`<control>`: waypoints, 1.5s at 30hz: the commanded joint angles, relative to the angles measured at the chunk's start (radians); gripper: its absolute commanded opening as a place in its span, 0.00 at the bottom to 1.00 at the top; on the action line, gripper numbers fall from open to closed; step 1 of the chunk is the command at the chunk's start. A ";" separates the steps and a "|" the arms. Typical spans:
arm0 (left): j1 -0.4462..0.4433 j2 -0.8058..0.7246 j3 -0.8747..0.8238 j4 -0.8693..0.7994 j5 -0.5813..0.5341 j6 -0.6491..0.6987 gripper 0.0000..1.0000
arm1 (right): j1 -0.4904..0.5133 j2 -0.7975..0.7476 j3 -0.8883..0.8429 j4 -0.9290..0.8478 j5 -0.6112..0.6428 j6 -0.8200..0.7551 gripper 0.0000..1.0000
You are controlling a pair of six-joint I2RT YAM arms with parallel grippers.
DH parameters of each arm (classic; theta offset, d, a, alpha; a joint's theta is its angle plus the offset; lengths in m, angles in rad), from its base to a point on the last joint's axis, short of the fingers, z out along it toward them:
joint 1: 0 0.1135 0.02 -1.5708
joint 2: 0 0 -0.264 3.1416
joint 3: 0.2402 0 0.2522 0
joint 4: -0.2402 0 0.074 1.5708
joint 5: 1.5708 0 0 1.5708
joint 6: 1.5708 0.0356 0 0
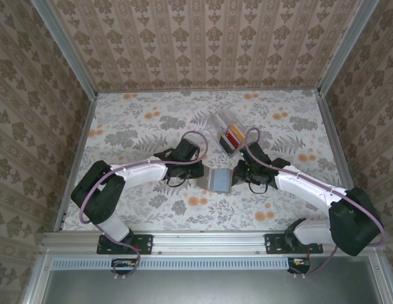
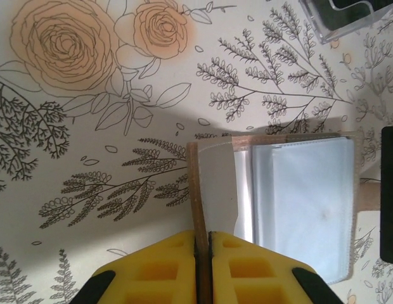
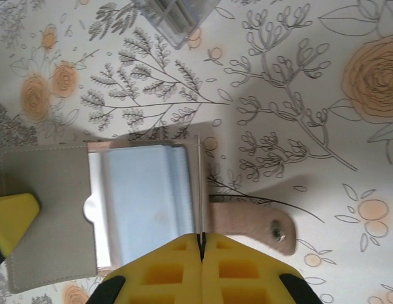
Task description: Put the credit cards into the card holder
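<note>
Grey-taupe folding card holder [image 1: 219,179] being held open, left claw [image 2: 201,244] and right claw [image 3: 201,244] each clamped on panel edge. Next: one claw to be freed for red, orange-yellow plastic credit cards [image 1: 233,135].

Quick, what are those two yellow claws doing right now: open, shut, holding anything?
Left gripper: closed, pinching one side flap of the card holder.
Right gripper: closed, pinching the card holder's opposite side.
</note>
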 commanded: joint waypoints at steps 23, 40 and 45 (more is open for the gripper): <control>-0.015 0.000 -0.025 0.028 0.004 -0.042 0.13 | 0.012 0.096 -0.053 0.143 -0.074 0.000 0.00; -0.016 0.011 -0.020 0.028 0.004 -0.045 0.13 | 0.016 0.030 -0.004 0.069 -0.066 -0.020 0.00; -0.016 0.015 -0.018 0.029 0.006 -0.045 0.13 | 0.021 0.046 -0.001 0.085 -0.081 -0.022 0.00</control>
